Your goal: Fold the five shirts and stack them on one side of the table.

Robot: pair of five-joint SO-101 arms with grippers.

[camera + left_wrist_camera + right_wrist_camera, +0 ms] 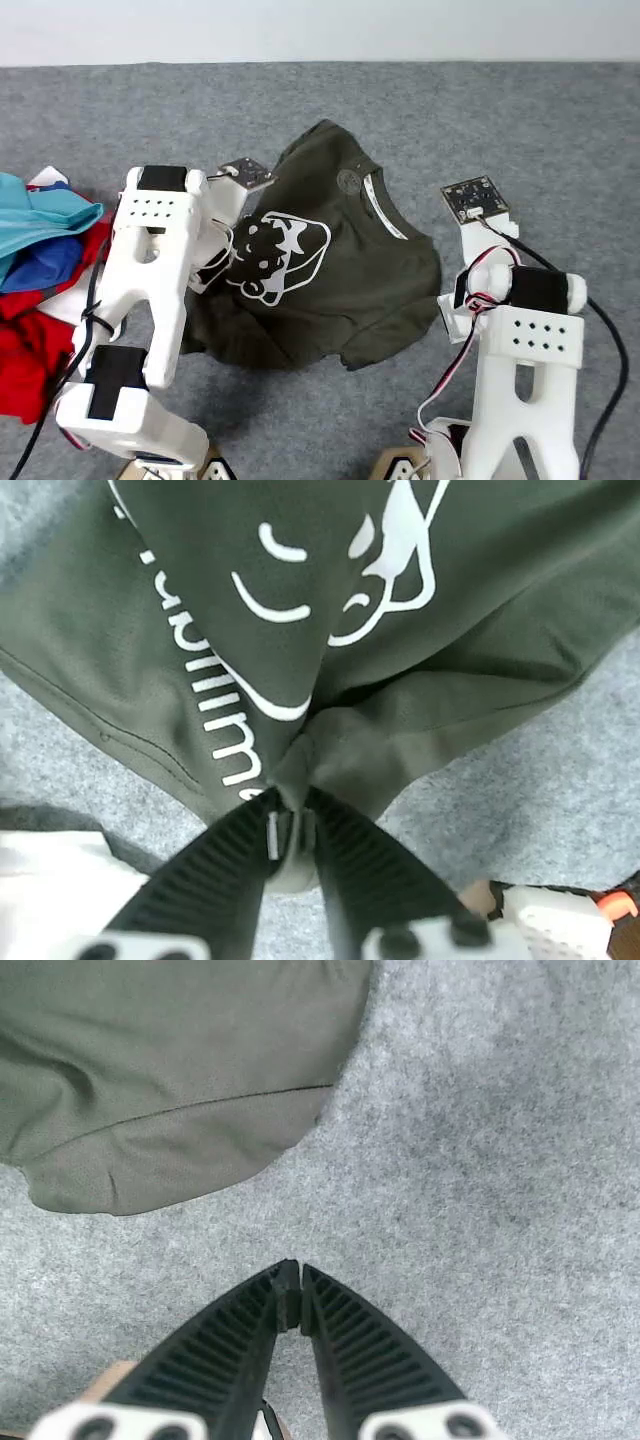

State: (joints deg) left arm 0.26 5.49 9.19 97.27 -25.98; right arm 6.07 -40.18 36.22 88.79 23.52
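Currently my left gripper [292, 808] has its jaws pinched on a fold of the olive shirt [340, 290], spread in the middle of the table [520, 130]; my right gripper [292, 1295] has jaws closed on nothing, near the shirt's edge; other shirts [40, 300] lie heaped at the table's left edge.

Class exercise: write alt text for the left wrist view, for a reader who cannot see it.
The left pincer is shut on a bunched fold of the dark olive shirt, seen from close above. The shirt's white print faces the camera, and the grey table covering shows along the shirt's edges.
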